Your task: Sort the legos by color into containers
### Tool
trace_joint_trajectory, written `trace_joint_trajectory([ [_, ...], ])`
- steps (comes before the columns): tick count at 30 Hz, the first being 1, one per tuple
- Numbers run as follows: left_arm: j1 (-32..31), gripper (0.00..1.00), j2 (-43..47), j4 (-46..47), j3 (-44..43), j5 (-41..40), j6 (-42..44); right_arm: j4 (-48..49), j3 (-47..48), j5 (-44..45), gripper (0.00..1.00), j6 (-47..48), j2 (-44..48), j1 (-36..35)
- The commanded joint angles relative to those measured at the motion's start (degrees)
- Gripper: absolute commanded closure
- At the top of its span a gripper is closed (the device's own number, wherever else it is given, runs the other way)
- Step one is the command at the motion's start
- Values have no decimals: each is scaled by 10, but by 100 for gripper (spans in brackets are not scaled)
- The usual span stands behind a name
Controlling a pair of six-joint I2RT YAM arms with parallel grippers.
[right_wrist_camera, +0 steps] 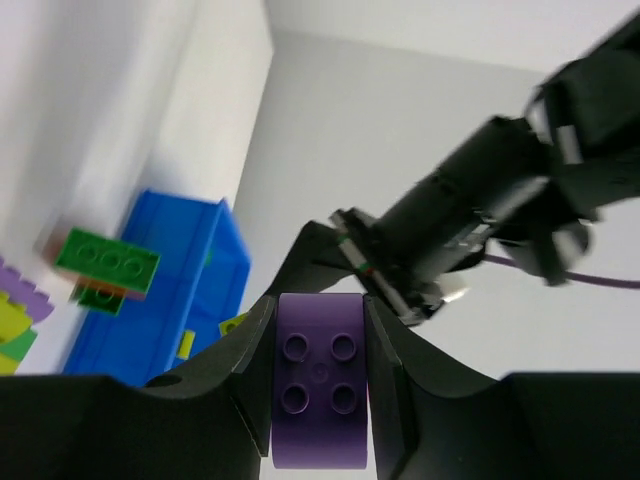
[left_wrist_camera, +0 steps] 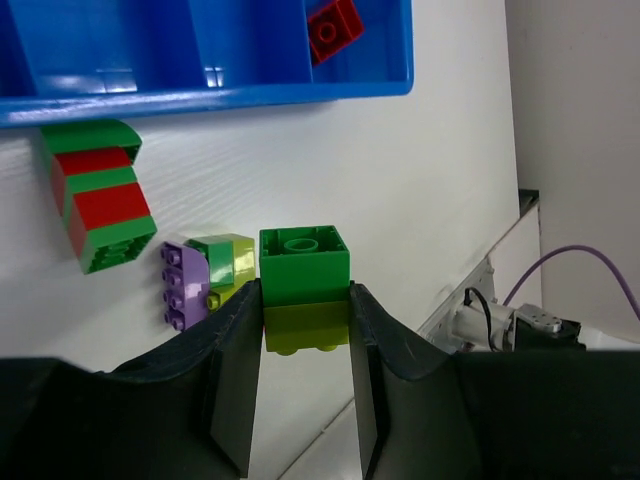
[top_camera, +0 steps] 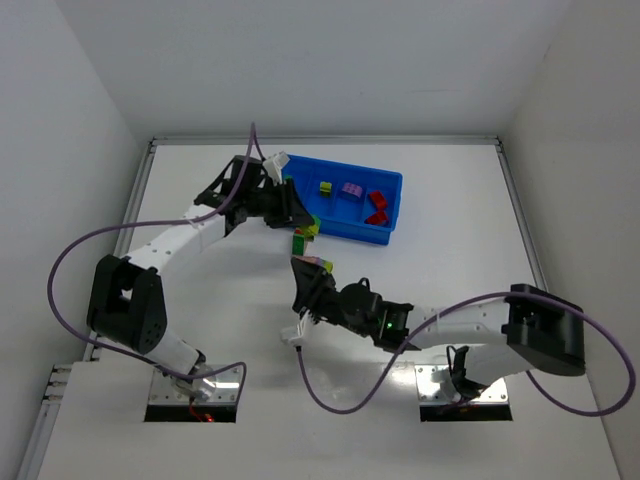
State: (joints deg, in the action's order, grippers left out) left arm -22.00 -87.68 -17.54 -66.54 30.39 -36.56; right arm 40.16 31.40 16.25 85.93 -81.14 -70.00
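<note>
Between the jaws of the left gripper [left_wrist_camera: 305, 300] sits a green-on-yellow-green pair [left_wrist_camera: 304, 268], just outside the tray [left_wrist_camera: 200, 100]; the right gripper [right_wrist_camera: 320, 340] clamps a purple brick [right_wrist_camera: 320, 385]. Inside, four bricks [top_camera: 351, 189] seem sorted; a red-and-green stack [left_wrist_camera: 100, 205] and a purple cluster [left_wrist_camera: 185, 285] wait on the worktop [left_wrist_camera: 400, 180].

from above, the left end effector [top_camera: 300, 220] overlies the left end of the blue tray [top_camera: 350, 231]; the compartments beneath it cannot be inspected. the loose bricks [top_camera: 351, 189] in the tray are too small there to count studs. what the right end effector [top_camera: 303, 270] grips cannot be made out from above.

left wrist view: the tray runs off the top and left edges. the red brick [left_wrist_camera: 333, 28] inside is cut by the top edge. the fingers [left_wrist_camera: 235, 350] mask both flanks of the clamped green brick [left_wrist_camera: 303, 262] and of the yellow-green brick [left_wrist_camera: 305, 328] under it.

right wrist view: the long green brick [right_wrist_camera: 107, 260] and the tray are blurred. a purple and yellow-green cluster [right_wrist_camera: 12, 320] is cropped at the left edge. the fingers hide the sides of the clamped purple brick [right_wrist_camera: 320, 380].
</note>
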Motion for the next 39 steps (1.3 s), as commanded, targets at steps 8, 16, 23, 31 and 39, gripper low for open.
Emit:
trace_joint_trajectory([
  [8, 54, 100, 56, 10, 3, -12, 32, -364, 200, 16, 100, -468, 100, 31],
  [16, 86, 100, 159, 22, 68, -74, 109, -537, 286, -179, 100, -823, 139, 218],
  [23, 104, 100, 195, 15, 79, -54, 196, -591, 374, -371, 100, -997, 55, 383],
  [31, 104, 100, 182, -3, 61, -6, 274, -577, 576, -519, 100, -1061, -172, 539],
  [39, 109, 100, 142, -8, 38, 19, 280, -582, 667, -489, 100, -976, -312, 545],
])
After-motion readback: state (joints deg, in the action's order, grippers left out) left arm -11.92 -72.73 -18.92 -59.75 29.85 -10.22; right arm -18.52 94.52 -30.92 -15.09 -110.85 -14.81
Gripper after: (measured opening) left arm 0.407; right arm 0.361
